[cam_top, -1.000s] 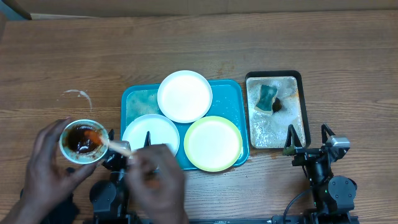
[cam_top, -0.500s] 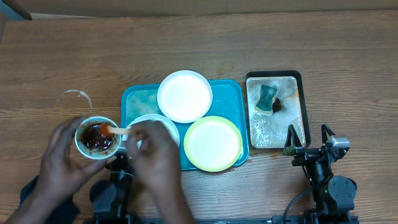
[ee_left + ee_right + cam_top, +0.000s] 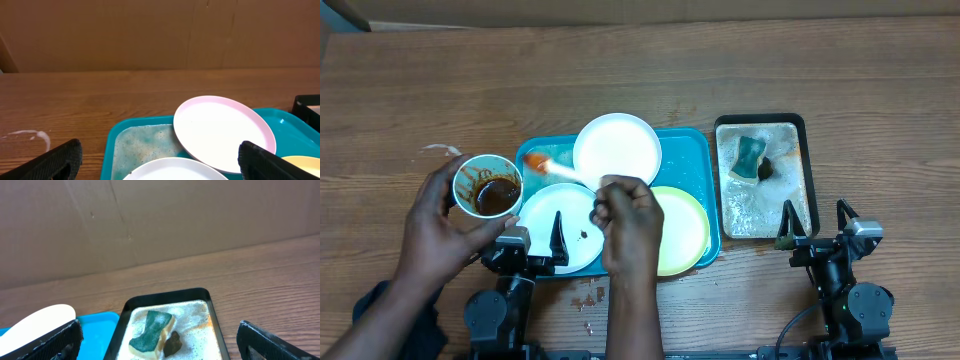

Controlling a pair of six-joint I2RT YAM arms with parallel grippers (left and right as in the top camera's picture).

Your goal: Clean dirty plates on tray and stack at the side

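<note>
Here, left pincer (image 3: 532, 241) apart at a speckled white plate (image 3: 577, 211) on the tray (image 3: 540, 160), right pincer (image 3: 815, 228) apart, empty

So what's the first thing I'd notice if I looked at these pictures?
A person's left hand holds a cup of brown sauce, and the right hand holds a spoon over the teal tray with three plates. Right of it sits a black tray with a green sponge.
</note>
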